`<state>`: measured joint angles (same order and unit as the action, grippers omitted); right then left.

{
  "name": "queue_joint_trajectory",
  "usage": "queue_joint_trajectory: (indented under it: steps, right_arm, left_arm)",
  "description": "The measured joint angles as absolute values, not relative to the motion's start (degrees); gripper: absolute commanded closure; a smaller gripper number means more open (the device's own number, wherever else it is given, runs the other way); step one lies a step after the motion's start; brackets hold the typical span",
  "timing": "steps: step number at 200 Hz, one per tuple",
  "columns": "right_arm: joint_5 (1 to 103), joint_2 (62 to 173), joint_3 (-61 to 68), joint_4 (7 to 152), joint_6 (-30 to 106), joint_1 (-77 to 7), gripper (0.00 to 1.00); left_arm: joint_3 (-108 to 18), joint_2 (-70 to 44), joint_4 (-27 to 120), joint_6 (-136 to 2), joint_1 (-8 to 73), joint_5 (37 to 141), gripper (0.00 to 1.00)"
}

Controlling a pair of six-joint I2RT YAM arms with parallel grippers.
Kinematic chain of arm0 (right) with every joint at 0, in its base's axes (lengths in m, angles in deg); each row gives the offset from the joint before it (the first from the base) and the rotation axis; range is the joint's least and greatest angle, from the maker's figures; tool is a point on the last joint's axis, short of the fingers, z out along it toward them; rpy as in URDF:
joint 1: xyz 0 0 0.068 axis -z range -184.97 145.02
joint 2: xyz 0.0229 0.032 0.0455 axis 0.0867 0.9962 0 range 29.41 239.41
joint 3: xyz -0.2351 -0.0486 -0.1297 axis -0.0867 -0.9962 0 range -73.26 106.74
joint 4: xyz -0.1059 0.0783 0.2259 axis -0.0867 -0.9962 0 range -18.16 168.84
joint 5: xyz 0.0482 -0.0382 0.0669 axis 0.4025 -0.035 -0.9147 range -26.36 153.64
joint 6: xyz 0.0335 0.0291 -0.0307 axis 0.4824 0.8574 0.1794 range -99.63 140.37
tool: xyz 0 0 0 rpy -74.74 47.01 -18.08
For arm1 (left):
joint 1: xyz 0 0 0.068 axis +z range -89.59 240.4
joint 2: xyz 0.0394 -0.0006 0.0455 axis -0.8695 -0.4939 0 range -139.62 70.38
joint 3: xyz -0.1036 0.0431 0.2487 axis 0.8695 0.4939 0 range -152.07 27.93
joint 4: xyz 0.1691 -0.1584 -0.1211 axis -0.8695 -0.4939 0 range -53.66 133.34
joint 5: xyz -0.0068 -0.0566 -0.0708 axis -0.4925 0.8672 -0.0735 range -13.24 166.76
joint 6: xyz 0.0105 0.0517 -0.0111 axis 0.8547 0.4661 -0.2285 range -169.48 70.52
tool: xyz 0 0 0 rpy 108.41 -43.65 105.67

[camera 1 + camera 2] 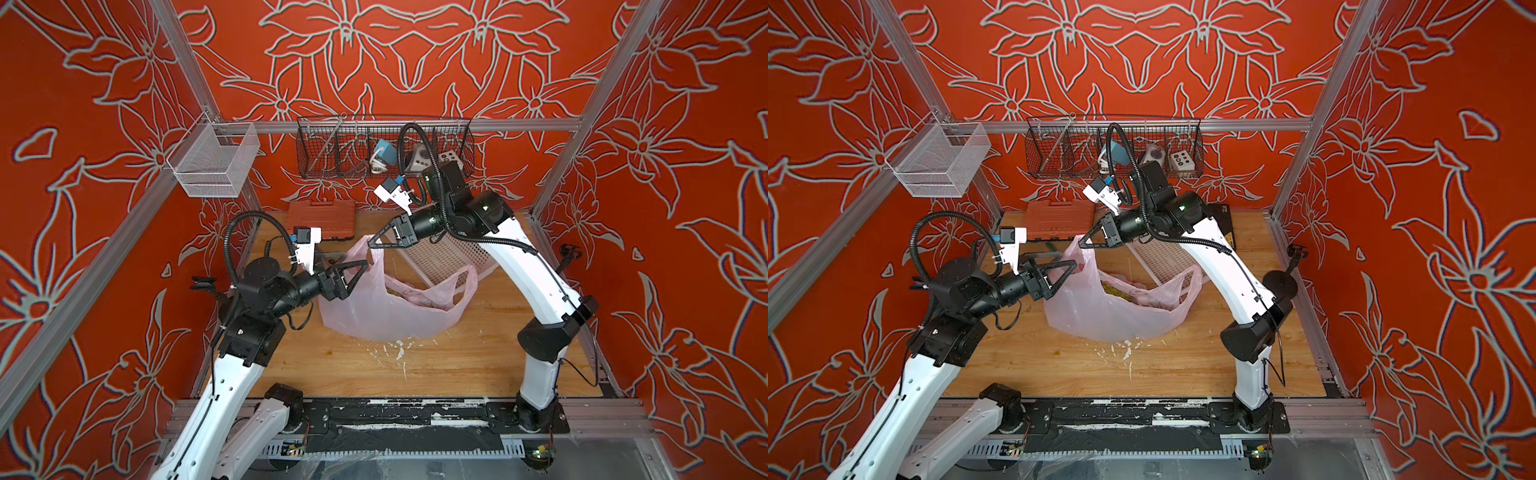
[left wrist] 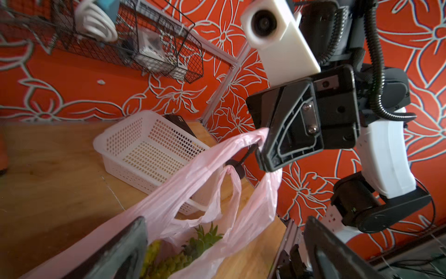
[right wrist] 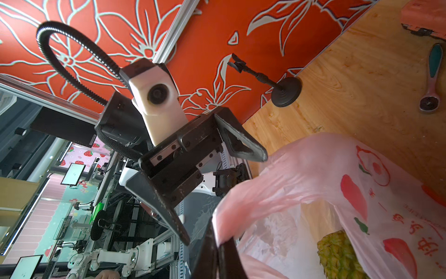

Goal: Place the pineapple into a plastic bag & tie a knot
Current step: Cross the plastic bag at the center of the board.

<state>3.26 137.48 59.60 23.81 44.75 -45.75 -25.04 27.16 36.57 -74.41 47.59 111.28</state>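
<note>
The thin, translucent pale-pink plastic bag (image 1: 374, 309) with red fruit prints sits mid-table between the arms, with the spiky yellow-green pineapple (image 2: 183, 253) already inside. The right gripper (image 1: 372, 245) is clamped tight on one loop handle (image 2: 217, 154), holding it up. The left gripper (image 3: 224, 199) is spread wide just beside it, gripping nothing. That film looks floppy and slick, and the fruit's the only real weight. I'd pinch the slack second handle (image 1: 465, 282) bunched up. No knot yet.

Pale-pink plastic bag (image 3: 313, 169) with red fruit prints; yellow-green pineapple (image 3: 337, 253); white perforated basket (image 2: 149, 154); red floral wall (image 1: 415, 62).
</note>
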Motion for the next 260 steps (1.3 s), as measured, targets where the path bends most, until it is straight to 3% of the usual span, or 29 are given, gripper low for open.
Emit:
queue_joint_trajectory:
  steps: [26,99,114,147,158,177,206,235,260]
  right_arm:
    - [2.54,137.97,60.65,23.86,45.08,-45.75,1.0]
    - [0.55,142.82,65.13,22.77,45.28,-45.75,1.0]
    - [0.57,143.32,65.46,22.5,45.28,-45.71,1.0]
    - [1.05,143.43,65.57,22.48,45.37,-45.22,1.0]
    - [1.07,143.54,65.57,22.46,45.41,-45.05,1.0]
    - [1.01,143.91,65.57,22.46,45.56,-44.74,1.0]
    - [0.7,144.33,65.54,22.46,45.69,-44.72,1.0]
    - [0.4,144.09,65.11,22.79,45.65,-44.7,1.0]
    - [-0.24,143.65,64.65,22.9,45.65,-44.72,1.0]
  left_arm:
    - [-26.85,26.33,37.45,-72.38,47.59,111.72,0.01]
    - [-30.4,13.39,42.78,-75.7,46.71,125.4,0.02]
    - [-30.37,12.82,42.71,-75.9,46.41,127.02,0.11]
    - [-28.62,12.51,43.43,-76.66,45.92,128.37,0.47]
    - [-27.99,12.49,43.5,-76.95,45.84,128.39,0.54]
    - [-26.96,12.49,43.96,-77.08,45.77,128.33,0.49]
    - [-26.33,12.51,42.47,-75.7,45.75,125.75,0.29]
    - [-26.33,15.07,37.64,-71.15,45.71,119.61,0.19]
    - [-25.65,20.6,35.0,-67.07,45.68,114.25,0.01]
